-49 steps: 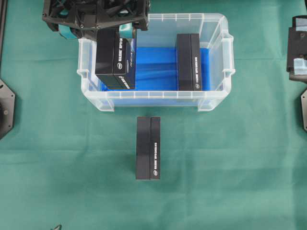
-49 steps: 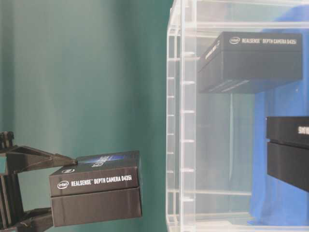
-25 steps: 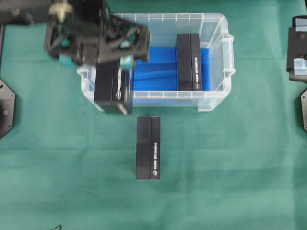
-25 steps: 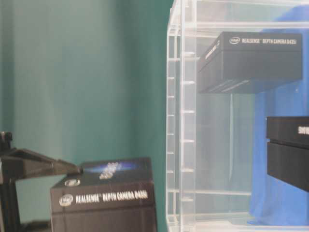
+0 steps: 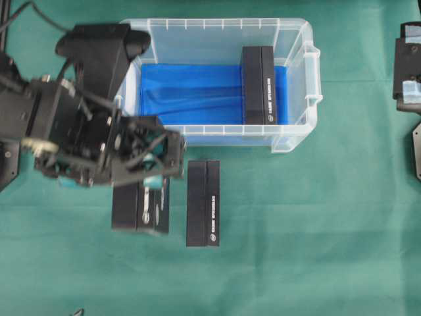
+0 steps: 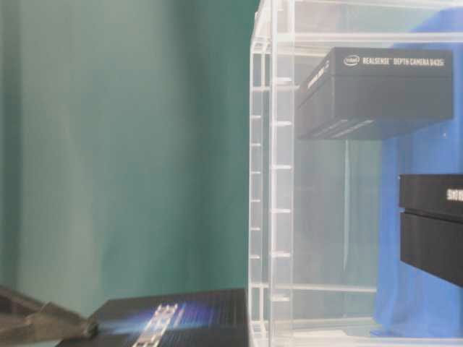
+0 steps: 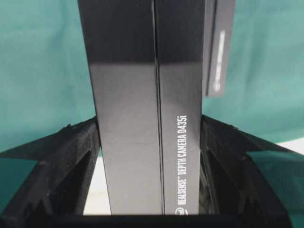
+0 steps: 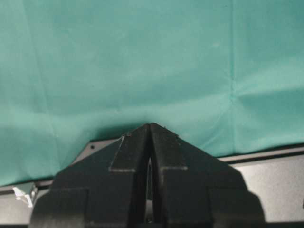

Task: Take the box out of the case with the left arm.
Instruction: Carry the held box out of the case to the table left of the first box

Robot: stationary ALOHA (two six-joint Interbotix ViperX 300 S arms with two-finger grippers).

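Observation:
My left gripper (image 5: 140, 181) is shut on a black box (image 5: 139, 214) outside the case (image 5: 223, 24), over the green cloth in front of its left end. In the left wrist view the box (image 7: 142, 95) fills the space between the two black fingers (image 7: 71, 156), its white lettering running lengthwise. Whether it touches the cloth does not show. The case is clear plastic with a blue floor, and a second black box (image 5: 258, 85) stands inside at the right. At table level the held box (image 6: 181, 325) shows only at the bottom edge. My right gripper (image 8: 149, 128) is shut on nothing.
A third black box (image 5: 202, 203) lies on the cloth just right of the held one, also in the left wrist view (image 7: 219, 47). The case wall (image 6: 271, 181) stands close behind. The right arm (image 5: 408, 66) sits at the far right edge.
The left gripper carried the box from above the case's left end, over the front wall, down toward the cloth beside the loose box. The right arm stayed put.

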